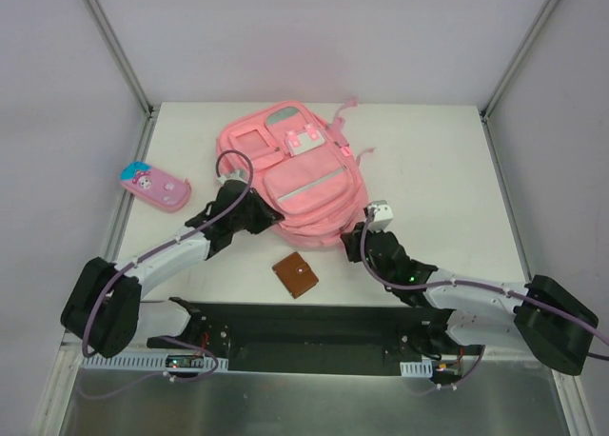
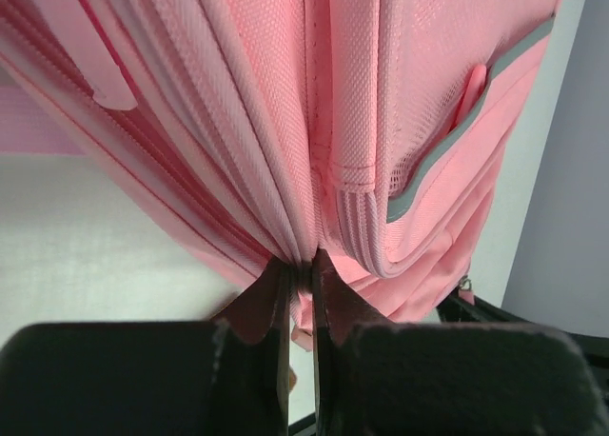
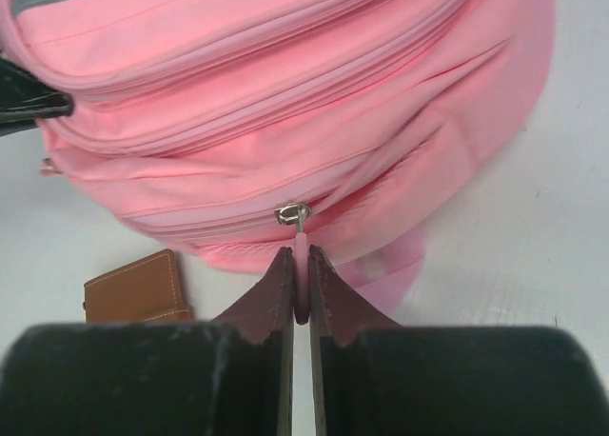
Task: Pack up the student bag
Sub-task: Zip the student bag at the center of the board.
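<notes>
Toward the far edge of the table (image 1: pixel 428 150), about midway between its sides, lies the student bag (image 1: pixel 295 174), front pockets up. At the bag's near left side the left gripper (image 2: pixel 300 267) is clenched on a fold of its pink fabric. At the near right side the right gripper (image 3: pixel 301 265) pinches the pink zipper pull (image 3: pixel 301 238). Between the bag and the near edge lies a brown wallet (image 1: pixel 296 274); a pencil case (image 1: pixel 155 185) sits by the left edge

White arms (image 1: pixel 171 252), black joints (image 1: pixel 95 307) — seemingly purple cables (image 1: pixel 107 288)
</notes>
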